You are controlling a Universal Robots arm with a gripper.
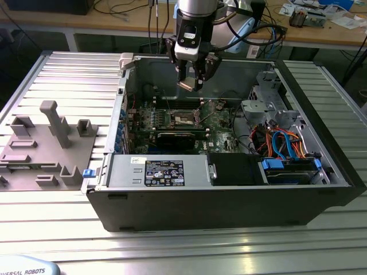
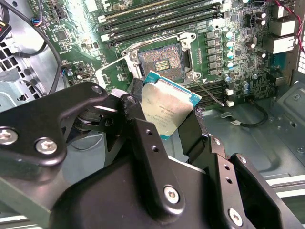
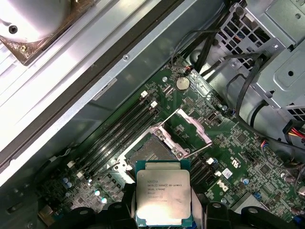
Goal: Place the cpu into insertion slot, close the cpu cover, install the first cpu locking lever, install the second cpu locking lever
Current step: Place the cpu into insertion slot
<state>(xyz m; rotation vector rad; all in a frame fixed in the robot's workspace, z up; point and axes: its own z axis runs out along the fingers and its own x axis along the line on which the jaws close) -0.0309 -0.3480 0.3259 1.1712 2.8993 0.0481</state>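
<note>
My gripper (image 1: 192, 80) hangs above the open computer case, shut on the cpu (image 1: 186, 86). Both wrist views show the cpu (image 2: 167, 112) (image 3: 163, 195), a flat square chip with a silvery top, pinched by its edges between two black fingers (image 2: 138, 119). The insertion slot (image 1: 184, 118) lies some way below it on the green board and is bare, its dark contact field (image 2: 161, 62) (image 3: 151, 153) exposed. The cpu cover (image 3: 192, 125) stands swung open beside the slot. A thin wire lever (image 2: 209, 93) sticks out from the slot's edge, unlatched.
Long black memory slots (image 3: 119, 126) run beside the slot. A drive cage with blue and orange cables (image 1: 287, 146) fills the case on the exterior view's right. A power supply (image 1: 163, 172) sits along the near wall. A grey fixture tray (image 1: 46, 143) lies outside the case.
</note>
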